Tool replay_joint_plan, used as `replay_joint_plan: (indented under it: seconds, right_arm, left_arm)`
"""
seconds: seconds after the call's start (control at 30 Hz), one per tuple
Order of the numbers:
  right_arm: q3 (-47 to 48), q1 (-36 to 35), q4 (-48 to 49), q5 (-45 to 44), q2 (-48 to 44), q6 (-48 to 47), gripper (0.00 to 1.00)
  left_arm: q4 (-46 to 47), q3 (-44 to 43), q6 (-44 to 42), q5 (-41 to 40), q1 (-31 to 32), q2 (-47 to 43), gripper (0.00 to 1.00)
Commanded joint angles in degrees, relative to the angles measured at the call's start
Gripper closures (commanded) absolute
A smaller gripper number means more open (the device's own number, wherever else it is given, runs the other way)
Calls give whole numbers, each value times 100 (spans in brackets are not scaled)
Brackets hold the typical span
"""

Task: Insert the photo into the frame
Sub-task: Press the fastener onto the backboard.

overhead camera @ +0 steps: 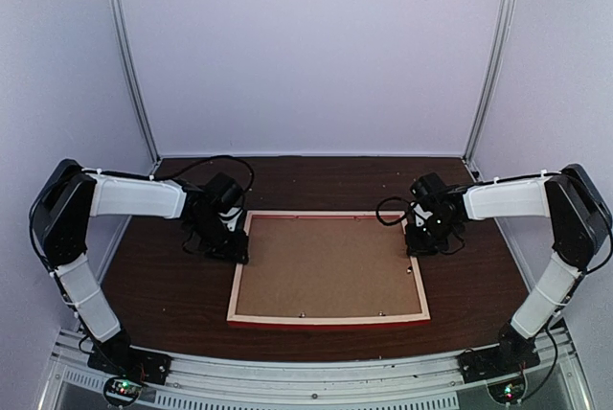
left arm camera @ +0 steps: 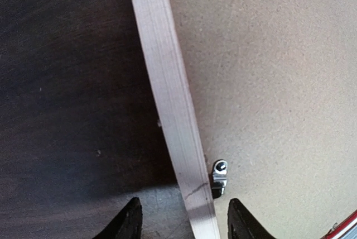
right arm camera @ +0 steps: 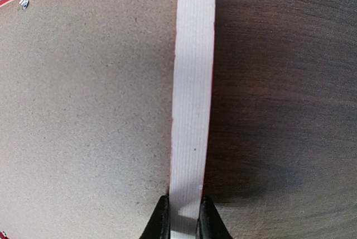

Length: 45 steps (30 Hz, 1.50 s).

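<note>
From above, the frame (overhead camera: 287, 318) lies back up in the middle of the dark counter (overhead camera: 163, 295). A brown board (overhead camera: 326, 266) fills it, and anything under the board is hidden. The left hand (overhead camera: 230, 249) sits at the frame's left rail and the right hand (overhead camera: 419, 242) at its right rail, both too small here to read their grip.

The left wrist view settles one of them. The left hand (left arm camera: 185, 223) stands open at the bottom edge, one finger on either side of the pale rail with gaps showing, gripping nothing. A small metal clip (left arm camera: 219, 176) sits on the board just beside the rail.

In the right wrist view, the right hand (right arm camera: 184, 219) is pinched closed on the rail at bottom centre. A thin red edge runs down the rail's right side, and a second clip (right arm camera: 23, 1) shows at upper left.
</note>
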<state>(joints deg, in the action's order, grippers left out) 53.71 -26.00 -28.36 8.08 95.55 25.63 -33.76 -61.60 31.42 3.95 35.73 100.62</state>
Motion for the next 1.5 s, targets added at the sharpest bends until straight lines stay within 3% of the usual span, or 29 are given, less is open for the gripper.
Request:
replay_joint_plan:
  seconds: [0.0,0.53,1.0,1.13,1.47]
  right_arm:
    - [-354,-62,-129,301,410,-184,86]
    - [-362,-63,-135,300,416,-200,86]
    - [-326,-63,-162,303,437,-215,86]
    - [-343,-63,-153,301,435,-208,86]
    - [-370,-59,-126,321,464,-208,86]
  left_arm:
    - [-88,-78,118,240,-167,-144,48]
    - [-148,-209,1,243,-189,233,50]
    - [-98,-194,-2,-308,-140,441,65]
    - [-31,-212,-193,-800,-5,416,70]
    - [549,-179,-694,-762,40,169,85]
